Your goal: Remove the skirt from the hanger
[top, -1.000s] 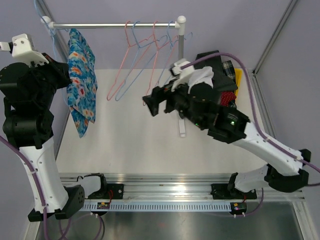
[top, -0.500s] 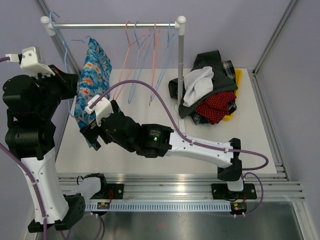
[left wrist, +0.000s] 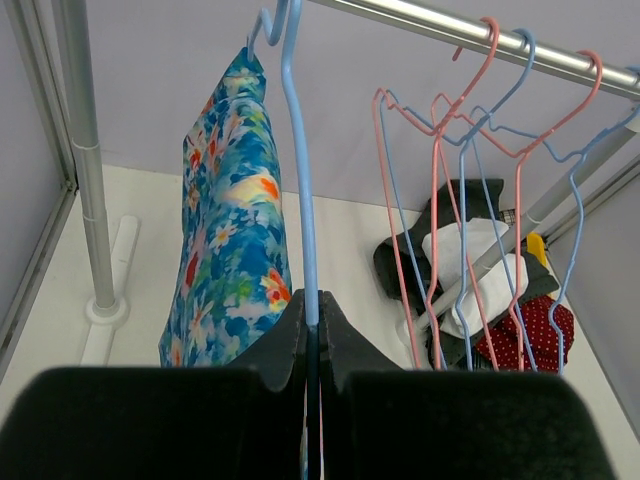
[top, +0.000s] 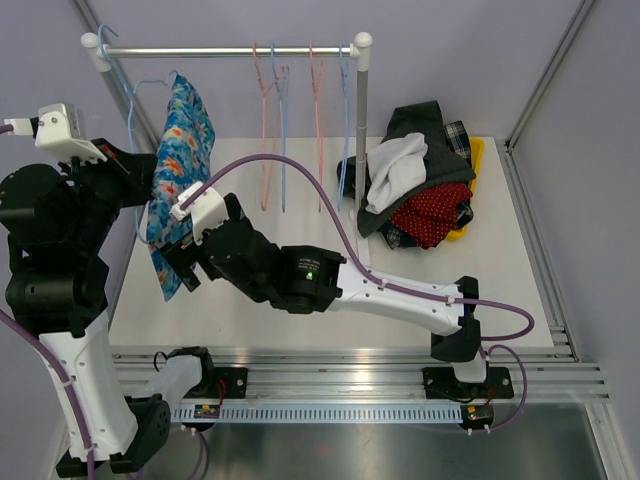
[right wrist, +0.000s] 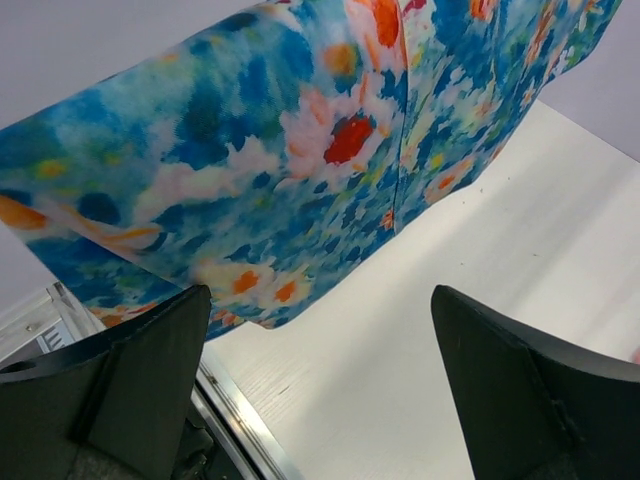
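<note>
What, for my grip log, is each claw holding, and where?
Left claw: shut on the light blue wire hanger, on its straight wire below the hook. Right claw: open, empty, beside the blue floral skirt.

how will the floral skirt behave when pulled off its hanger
Probably floppy: the floral skirt hangs in soft folds. Likely light, since a thin blue hanger carries it. The left gripper pinching the hanger should limit swinging.

rail (top: 220, 50): horizontal, high over table (top: 480, 290) | post (top: 362, 150): white, upright at rail's right end | spare hangers (top: 283, 130): four on rail; pink, blue, pink, blue; bunched toward post | pile (top: 420, 190): clothes on table just right of post; dark cloth under; white piece on top; red dotted piece in front; yellow at far right edge
</note>
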